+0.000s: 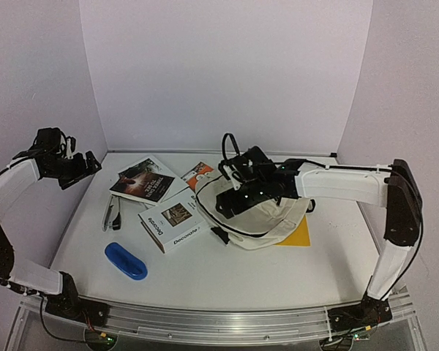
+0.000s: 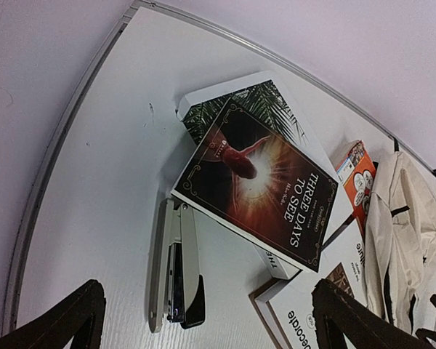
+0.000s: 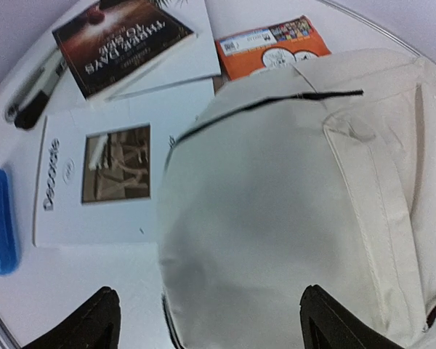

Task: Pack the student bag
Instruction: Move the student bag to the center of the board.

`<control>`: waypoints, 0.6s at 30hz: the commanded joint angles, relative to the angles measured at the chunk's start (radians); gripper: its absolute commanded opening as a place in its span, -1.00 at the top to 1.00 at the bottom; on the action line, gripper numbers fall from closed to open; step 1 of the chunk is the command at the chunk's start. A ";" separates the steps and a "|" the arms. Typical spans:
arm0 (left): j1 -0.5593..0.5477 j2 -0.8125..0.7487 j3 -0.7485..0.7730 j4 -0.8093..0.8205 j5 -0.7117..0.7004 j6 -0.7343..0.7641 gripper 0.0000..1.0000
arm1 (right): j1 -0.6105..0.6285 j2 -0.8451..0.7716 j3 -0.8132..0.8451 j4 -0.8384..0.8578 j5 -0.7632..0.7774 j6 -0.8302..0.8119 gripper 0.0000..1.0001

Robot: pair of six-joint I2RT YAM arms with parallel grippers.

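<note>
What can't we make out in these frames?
- Top view: opening of the cream fabric backpack, covered by the right gripper and arm.
- Top view: yellow flat sheet, mostly under the backpack; identity unclear.
- Left wrist: title of the white palm-leaf book, hidden by the dark paperback lying on it.
- Right wrist: backpack zip, blurred; open or closed unclear.

Top external: fixed high at the near edge, facing down over the white surface [image 1: 205, 274]. Left wrist: close, oblique, on the dark paperback book [image 2: 258, 185]. Right wrist: closer, above the cream soft fabric backpack [image 3: 276, 203]. All views share both.
</note>
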State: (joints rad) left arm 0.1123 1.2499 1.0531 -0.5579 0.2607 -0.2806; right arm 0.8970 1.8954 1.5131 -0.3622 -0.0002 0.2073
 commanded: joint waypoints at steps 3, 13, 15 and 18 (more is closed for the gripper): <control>0.006 0.016 0.030 0.001 0.006 0.010 -0.99 | -0.003 -0.121 -0.188 -0.144 -0.032 -0.184 -0.74; 0.005 0.020 0.024 0.009 0.018 0.008 -1.00 | -0.003 -0.028 -0.230 -0.159 -0.013 -0.242 -0.64; 0.006 0.019 0.024 0.010 0.020 0.005 -0.99 | -0.003 -0.019 -0.228 -0.158 -0.048 -0.245 -0.52; 0.006 0.015 0.021 0.010 0.022 0.004 -0.99 | -0.003 -0.025 -0.231 -0.159 -0.052 -0.223 0.22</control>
State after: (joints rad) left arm 0.1123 1.2659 1.0531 -0.5575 0.2672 -0.2806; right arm 0.8917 1.8702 1.2873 -0.5140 -0.0319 -0.0120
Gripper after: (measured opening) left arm 0.996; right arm 0.658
